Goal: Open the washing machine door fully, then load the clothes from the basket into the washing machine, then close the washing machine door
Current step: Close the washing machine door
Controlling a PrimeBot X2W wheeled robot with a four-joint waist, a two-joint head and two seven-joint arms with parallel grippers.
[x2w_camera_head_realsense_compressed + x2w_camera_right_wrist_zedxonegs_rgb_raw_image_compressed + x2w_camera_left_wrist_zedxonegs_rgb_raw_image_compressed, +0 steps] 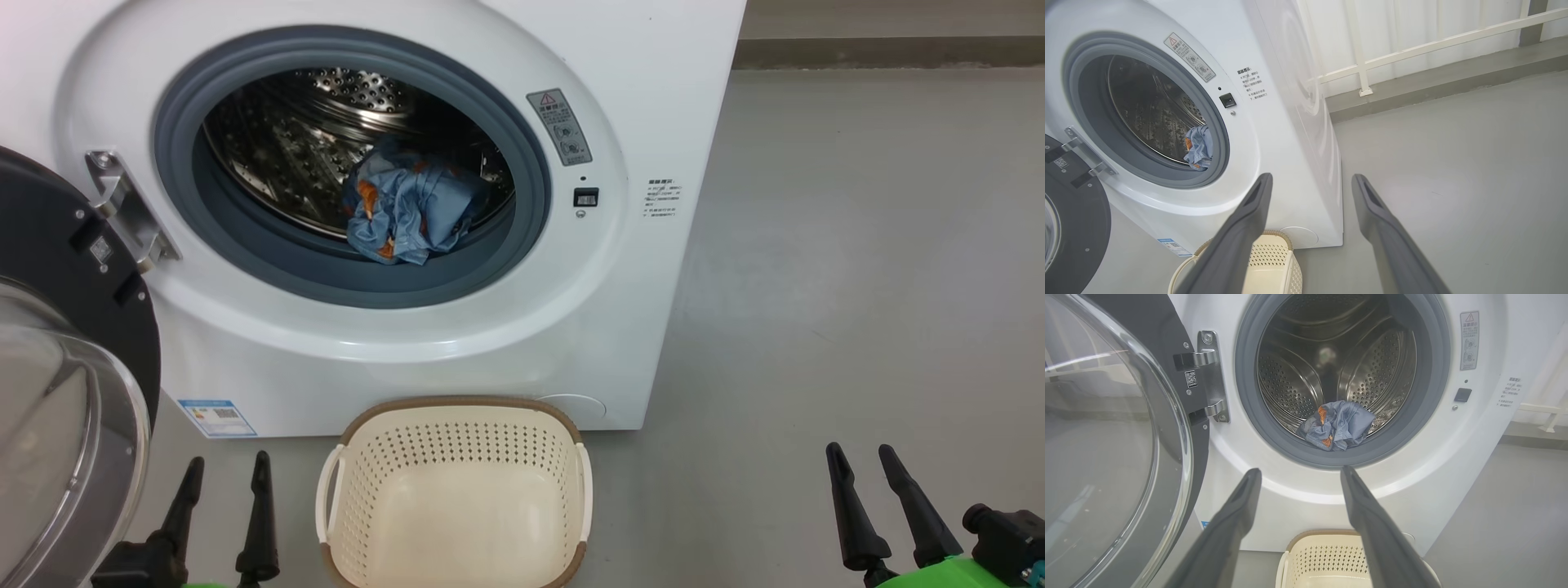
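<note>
Laundry looks loaded to us, so only the closing step is left.

At far left the washing machine door (pixel 57 269) hangs swung wide on its steel hinge (pixel 131 208), glass bowl bulging toward us. Just right of it the left pincer (pixel 229 459) hovers low, its 2 fingers spread and pinching nothing.

Next comes the basket (pixel 457 457), on the floor (pixel 816 245) close against the front of the washing machine (pixel 637 98). We see no fabric in it. Above it the clothes (pixel 404 212) lie as 1 small blue bundle at the front of the drum (pixel 286 155), right at the grey gasket (pixel 261 261). Whether a fold rests on the rubber we cannot tell.

At far right the right pincer (pixel 859 449) stands over bare floor, spread too and empty.

What worries us:
- The bundle sits so near the lip that a closing door may trap a fold against the gasket. The catch would then fail to reach the latch slot (pixel 585 197).
- A push on the curved glass could slide off; the black rim looks like the safer place to press.
- An arm following the door through its swing may knock the basket, which stands right under the opening.
- A weak push may leave the door resting ajar.
</note>
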